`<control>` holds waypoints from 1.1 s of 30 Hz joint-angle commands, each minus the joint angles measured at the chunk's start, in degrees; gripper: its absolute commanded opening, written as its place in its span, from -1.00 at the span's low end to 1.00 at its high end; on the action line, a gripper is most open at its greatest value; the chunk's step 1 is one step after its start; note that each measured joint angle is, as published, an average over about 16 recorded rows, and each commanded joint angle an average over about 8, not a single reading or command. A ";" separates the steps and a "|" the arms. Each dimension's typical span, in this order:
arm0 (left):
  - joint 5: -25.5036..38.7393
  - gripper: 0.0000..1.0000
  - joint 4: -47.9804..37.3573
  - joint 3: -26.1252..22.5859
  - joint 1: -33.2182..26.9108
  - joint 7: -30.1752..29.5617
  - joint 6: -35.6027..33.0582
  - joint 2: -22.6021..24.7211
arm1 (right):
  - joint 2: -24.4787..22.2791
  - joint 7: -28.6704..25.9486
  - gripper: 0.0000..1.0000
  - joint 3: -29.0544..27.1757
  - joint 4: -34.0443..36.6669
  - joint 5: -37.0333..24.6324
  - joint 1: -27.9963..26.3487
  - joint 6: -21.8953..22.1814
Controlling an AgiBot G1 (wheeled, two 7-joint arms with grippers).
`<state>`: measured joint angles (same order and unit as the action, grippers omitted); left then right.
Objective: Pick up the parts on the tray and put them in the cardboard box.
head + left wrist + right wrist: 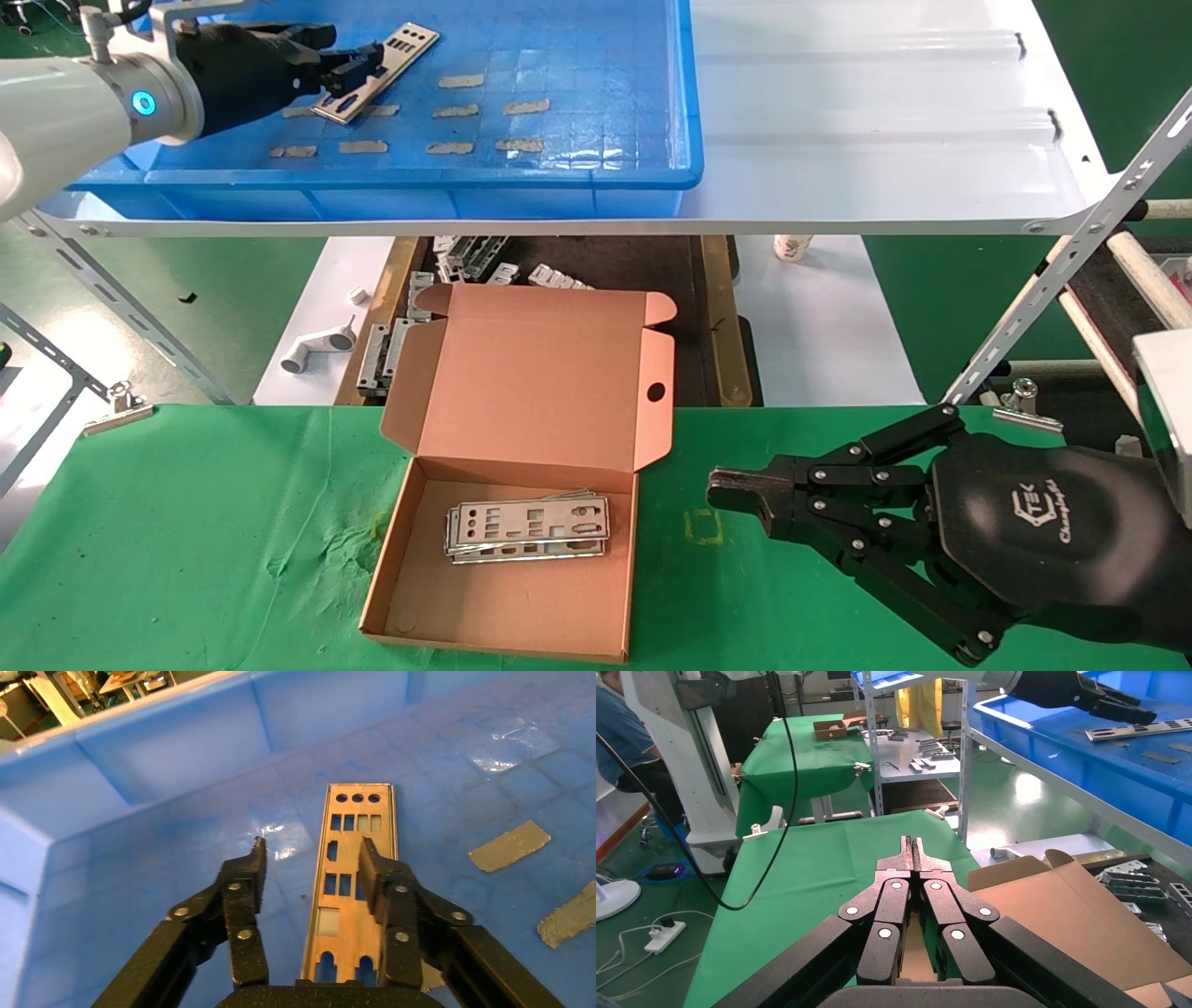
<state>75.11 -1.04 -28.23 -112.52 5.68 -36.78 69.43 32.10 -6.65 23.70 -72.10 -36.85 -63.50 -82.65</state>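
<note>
On the white shelf (pixel 885 140), the blue tray (pixel 596 177) holds 1 part (pixel 396 58); left gripper (pixel 309 860) spread astride it; right gripper (pixel 736 494) pressed together over green cloth (pixel 186 540) beside the cardboard box (pixel 521 391).

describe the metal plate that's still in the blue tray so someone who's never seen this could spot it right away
Find the blue tray on the white shelf. Near its far left corner lies one metal plate, with the left end effector open over it. It is the only silver thing there; the rest are tan tape strips.
</note>
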 commanded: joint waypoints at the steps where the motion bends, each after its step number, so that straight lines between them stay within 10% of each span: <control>1: -0.18 1.00 -0.05 0.12 0.20 -0.42 1.02 0.29 | 0.00 0.00 -1.00 0.00 0.00 0.00 0.00 0.00; 13: -0.22 0.99 -0.40 0.17 0.58 -3.26 -1.67 0.20 | 0.00 0.00 -1.00 0.00 0.00 0.00 0.00 0.00; 22: 0.10 -0.96 -0.20 -0.05 1.02 -5.22 -1.42 0.61 | 0.00 0.00 -1.00 0.00 0.00 0.00 0.00 0.00; 33: 0.72 -1.00 0.34 -0.48 1.33 -6.04 -0.28 0.81 | 0.00 0.00 -1.00 0.01 0.00 0.00 0.00 0.00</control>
<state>75.82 -0.68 -28.70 -111.21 -0.29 -37.16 70.24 32.10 -6.65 23.70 -72.10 -36.84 -63.50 -82.65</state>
